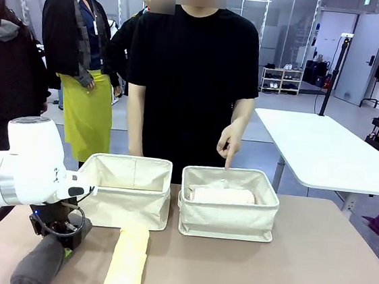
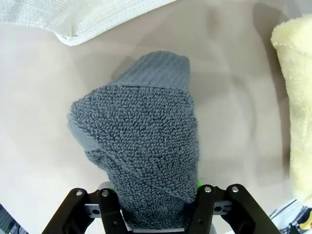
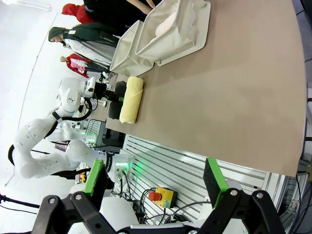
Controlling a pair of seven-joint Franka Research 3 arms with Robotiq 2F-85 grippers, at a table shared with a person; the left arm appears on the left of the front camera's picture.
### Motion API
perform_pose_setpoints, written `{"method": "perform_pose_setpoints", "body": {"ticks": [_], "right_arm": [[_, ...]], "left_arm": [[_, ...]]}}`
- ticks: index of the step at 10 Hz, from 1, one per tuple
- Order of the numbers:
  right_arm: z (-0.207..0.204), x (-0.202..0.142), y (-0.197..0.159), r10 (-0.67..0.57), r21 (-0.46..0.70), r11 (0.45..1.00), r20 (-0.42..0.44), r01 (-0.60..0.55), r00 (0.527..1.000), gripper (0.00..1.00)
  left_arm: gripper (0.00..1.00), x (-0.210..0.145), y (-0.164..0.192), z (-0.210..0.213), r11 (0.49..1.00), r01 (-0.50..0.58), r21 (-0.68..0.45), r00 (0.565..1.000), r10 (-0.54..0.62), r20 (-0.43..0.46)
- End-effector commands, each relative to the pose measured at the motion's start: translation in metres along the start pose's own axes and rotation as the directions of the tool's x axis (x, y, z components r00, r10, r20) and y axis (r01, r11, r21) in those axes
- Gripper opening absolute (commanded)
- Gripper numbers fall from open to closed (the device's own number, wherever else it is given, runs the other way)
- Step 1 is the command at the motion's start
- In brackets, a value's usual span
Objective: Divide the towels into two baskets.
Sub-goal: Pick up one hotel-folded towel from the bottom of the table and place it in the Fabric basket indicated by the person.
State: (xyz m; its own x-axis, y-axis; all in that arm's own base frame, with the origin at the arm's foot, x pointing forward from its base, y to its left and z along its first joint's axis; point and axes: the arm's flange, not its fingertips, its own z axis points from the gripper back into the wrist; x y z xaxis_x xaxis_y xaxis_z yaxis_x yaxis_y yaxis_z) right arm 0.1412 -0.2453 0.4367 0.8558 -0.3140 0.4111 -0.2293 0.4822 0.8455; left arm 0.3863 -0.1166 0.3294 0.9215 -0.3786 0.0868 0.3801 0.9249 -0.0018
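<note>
At the near left of the desk (image 1: 285, 260) the dark grey towel (image 1: 39, 265) lies with its length running away from the near edge. The robot's left hand (image 1: 66, 251) is closed on the towel's far end. In the left wrist view its two black fingers (image 2: 113, 214) press the grey roll (image 2: 141, 141) from both sides, with a green pad just showing at one side. Just beside it to the right lies the pale yellow towel (image 1: 128, 261), flat on the desk, apart from the grey one and pointing towards the baskets. Its far end is close to the front wall of the left basket (image 1: 128, 207). The right basket (image 1: 225, 220) stands next to the left one with a narrow gap between them. It holds the pale pink towel (image 1: 223, 196) lying across it, and something whitish (image 1: 213, 183) lies behind that towel. The person stands at the far side, and the person's pointing finger (image 1: 228, 156) comes down at the right basket's far rim. The robot's right hand (image 3: 155, 180) is open, its green pads wide apart with nothing between them, off the desk's edge.
</note>
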Motion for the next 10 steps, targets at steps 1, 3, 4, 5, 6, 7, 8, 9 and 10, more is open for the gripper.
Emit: {"method": "perform_pose_setpoints", "body": {"ticks": [1, 3, 4, 5, 6, 7, 8, 9, 10], "right_arm": [[0.001, -0.004, 0.002, 0.017, -0.001, 1.000, 0.015, -0.017, 1.000, 1.00], [0.001, -0.004, 0.002, 0.017, -0.001, 1.000, 0.015, -0.017, 1.000, 1.00], [0.001, -0.004, 0.002, 0.017, -0.001, 1.000, 0.015, -0.017, 1.000, 1.00], [0.001, -0.004, 0.002, 0.017, -0.001, 1.000, 0.015, -0.017, 1.000, 1.00], [0.001, -0.004, 0.002, 0.017, -0.001, 1.000, 0.015, -0.017, 1.000, 1.00], [0.001, -0.004, 0.002, 0.017, -0.001, 1.000, 0.015, -0.017, 1.000, 1.00], [0.001, -0.004, 0.002, 0.017, -0.001, 1.000, 0.015, -0.017, 1.000, 1.00], [0.001, -0.004, 0.002, 0.017, -0.001, 1.000, 0.015, -0.017, 1.000, 1.00], [0.001, -0.004, 0.002, 0.017, -0.001, 1.000, 0.015, -0.017, 1.000, 1.00]], "left_arm": [[0.34, -0.011, -0.006, 0.007, 1.000, -0.024, -0.004, 1.000, 0.024, 0.005], [0.34, -0.019, -0.023, 0.073, 0.992, 0.124, 0.006, 0.992, -0.124, 0.030], [0.34, -0.025, -0.035, 0.106, 0.970, 0.243, -0.005, 0.970, -0.243, 0.030], [0.34, -0.029, -0.049, 0.131, 0.926, 0.378, -0.004, 0.925, -0.378, 0.029], [0.34, -0.034, -0.065, 0.145, 0.849, 0.528, -0.005, 0.848, -0.528, 0.046], [0.34, -0.036, -0.081, 0.152, 0.766, 0.640, 0.051, 0.766, -0.642, 0.027], [0.34, -0.034, -0.096, 0.153, 0.718, 0.691, 0.082, 0.720, -0.694, 0.008], [0.34, -0.033, -0.104, 0.148, 0.700, 0.711, 0.070, 0.700, -0.713, 0.017], [0.34, -0.038, -0.112, 0.145, 0.674, 0.736, 0.056, 0.673, -0.738, 0.041]]}}
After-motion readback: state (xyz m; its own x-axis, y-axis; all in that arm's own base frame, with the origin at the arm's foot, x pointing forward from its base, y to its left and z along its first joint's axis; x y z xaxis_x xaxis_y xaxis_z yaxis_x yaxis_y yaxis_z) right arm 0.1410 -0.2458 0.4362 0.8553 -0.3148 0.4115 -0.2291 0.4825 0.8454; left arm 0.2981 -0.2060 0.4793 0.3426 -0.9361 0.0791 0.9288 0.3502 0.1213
